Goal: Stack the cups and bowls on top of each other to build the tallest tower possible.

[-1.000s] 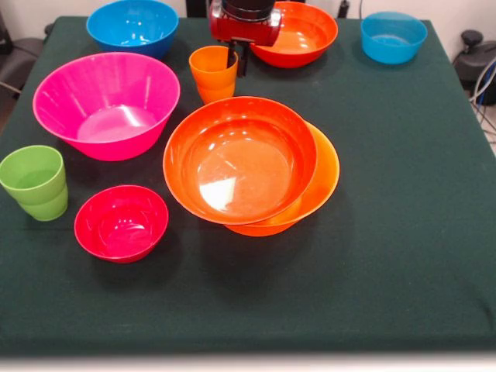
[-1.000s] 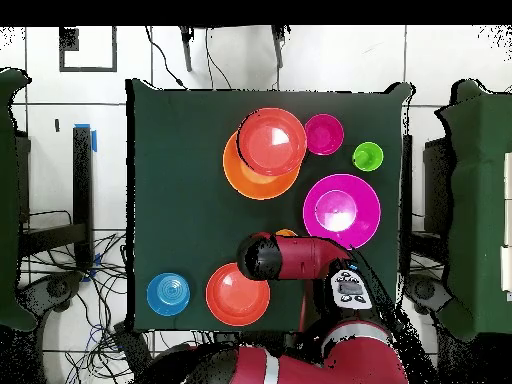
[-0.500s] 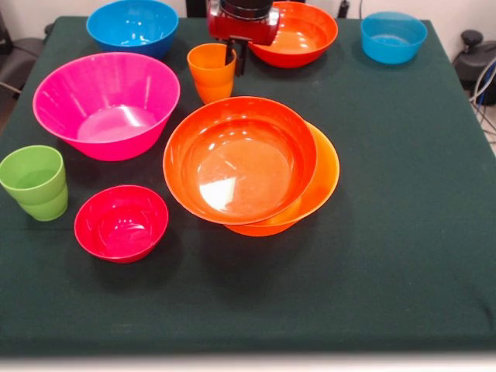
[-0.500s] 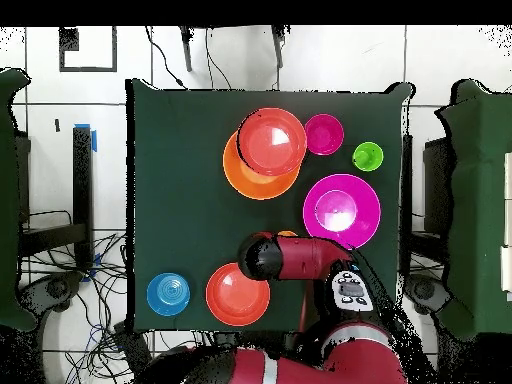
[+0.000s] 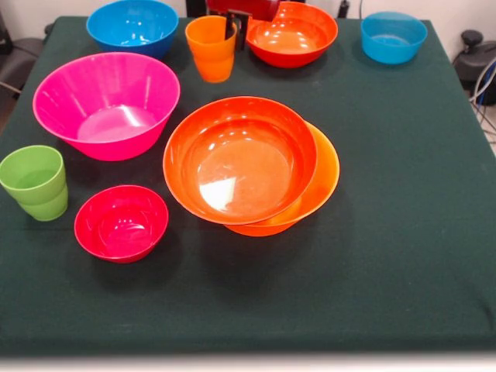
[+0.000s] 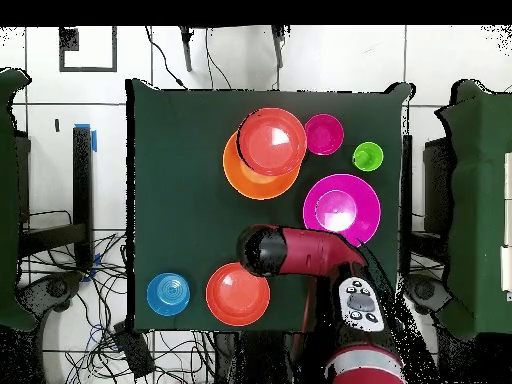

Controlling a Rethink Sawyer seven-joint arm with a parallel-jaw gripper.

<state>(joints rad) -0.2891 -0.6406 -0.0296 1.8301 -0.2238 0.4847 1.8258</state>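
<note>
The orange cup (image 5: 211,48) has been raised almost straight up since a second ago. The tower (image 5: 249,164) sits mid-desk (image 5: 403,232). Far back, the cup's rim is gripped by the pincer (image 5: 235,27), beside a red-orange bowl (image 5: 293,34).

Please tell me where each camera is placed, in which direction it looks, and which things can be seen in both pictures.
Front view: sits across the table from the robot, looks down over the green table; of the robot only the hand shows at the top edge, holding the orange cup.
Overhead view: sits above the table, looks straight down; the red arm reaches in from the bottom.
Shared: the pink bowl, the light green cup and the tower.
</note>
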